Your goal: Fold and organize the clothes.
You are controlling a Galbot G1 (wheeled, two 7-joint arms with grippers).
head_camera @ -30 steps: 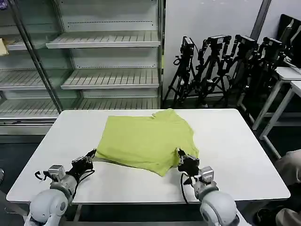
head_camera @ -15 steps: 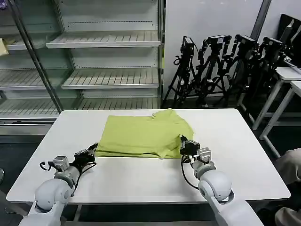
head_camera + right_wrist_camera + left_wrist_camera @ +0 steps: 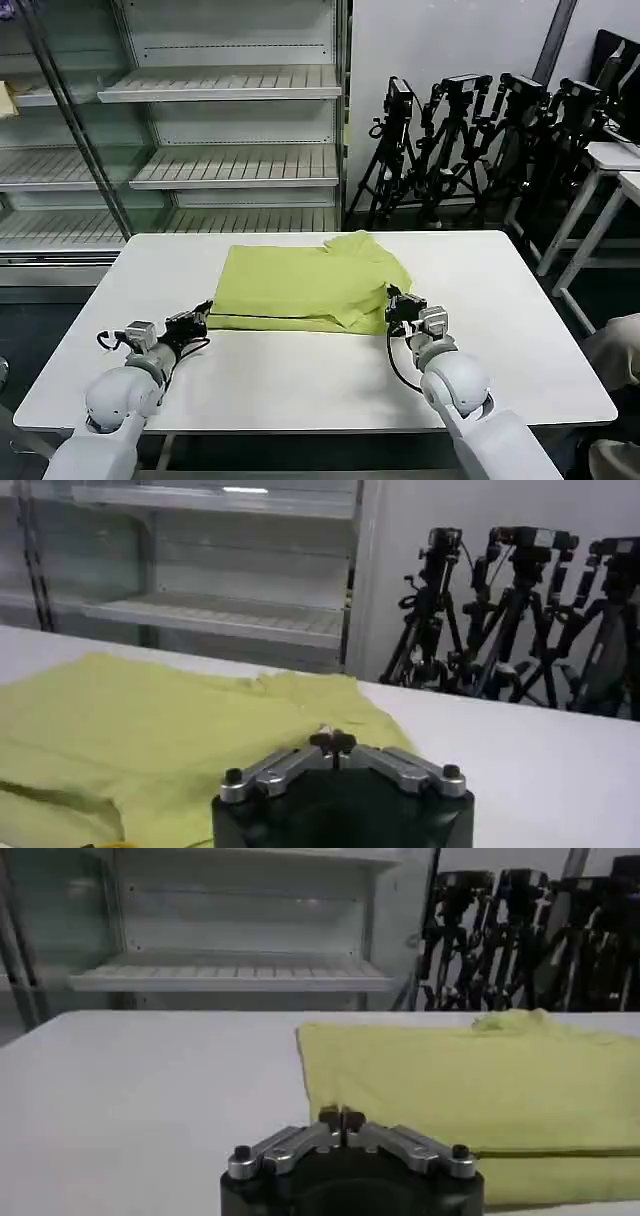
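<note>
Both grippers, left point(image 3: 203, 318) and right point(image 3: 394, 301), advanced, pinching T-shirt point(image 3: 305, 284) corners.

No readable txt, labels, brands or nos. anywhere in these views.

Plain lime-green T-shirt point(image 3: 305, 285); white table point(image 3: 300, 375).
</note>
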